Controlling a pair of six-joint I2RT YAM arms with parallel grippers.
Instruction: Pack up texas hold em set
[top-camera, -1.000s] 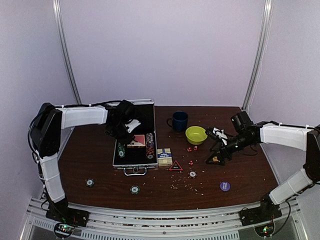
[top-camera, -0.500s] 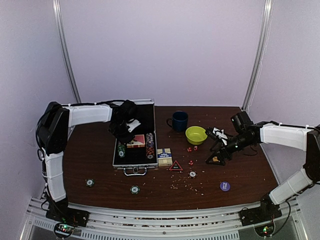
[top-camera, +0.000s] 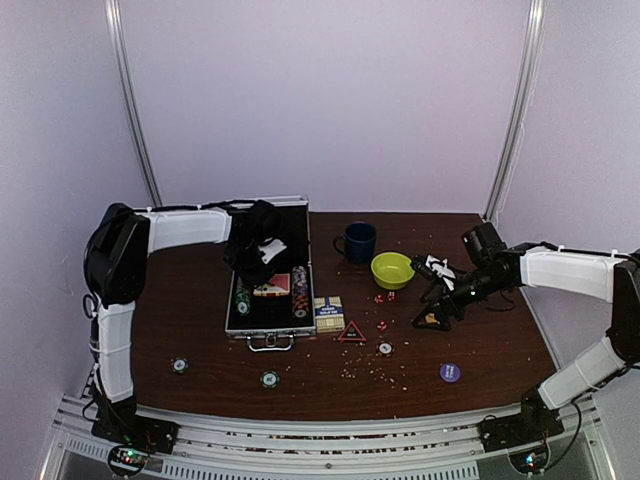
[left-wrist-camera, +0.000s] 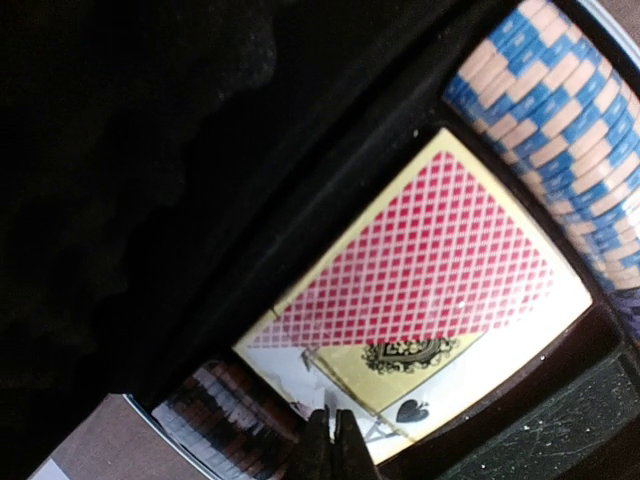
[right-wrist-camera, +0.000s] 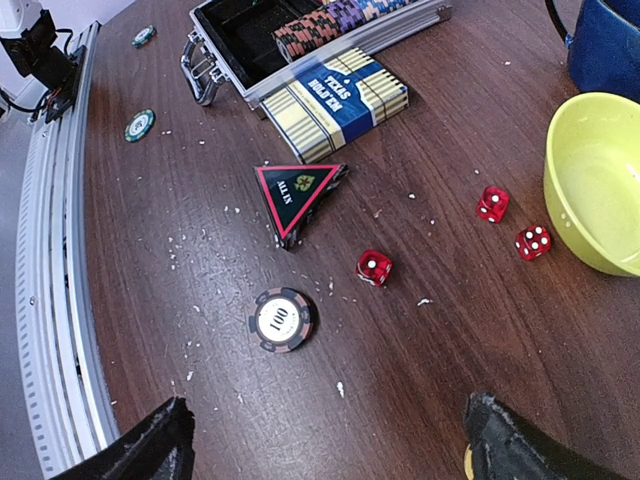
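The silver briefcase (top-camera: 268, 322) lies open with its black inside showing. In it are the red card box (left-wrist-camera: 430, 270), a row of blue-and-cream poker chips (left-wrist-camera: 560, 130) and darker chips (left-wrist-camera: 230, 420). My left gripper (left-wrist-camera: 335, 447) hovers over the red card box, shut with nothing in it. The blue card box (right-wrist-camera: 335, 100), red triangle (right-wrist-camera: 295, 195), a "100" chip (right-wrist-camera: 283, 320) and three red dice (right-wrist-camera: 374, 267) lie on the table. My right gripper (right-wrist-camera: 330, 450) stands wide open and empty, low over the table near the "100" chip.
A yellow-green bowl (top-camera: 392, 270) and a dark blue mug (top-camera: 357, 242) stand behind the dice. Two green chips (top-camera: 180, 365) (top-camera: 269, 379) and a purple chip (top-camera: 450, 372) lie near the front edge. Pale crumbs dot the wood.
My left gripper has shifted a little right and back over the open case, still shut. The right arm has not moved.
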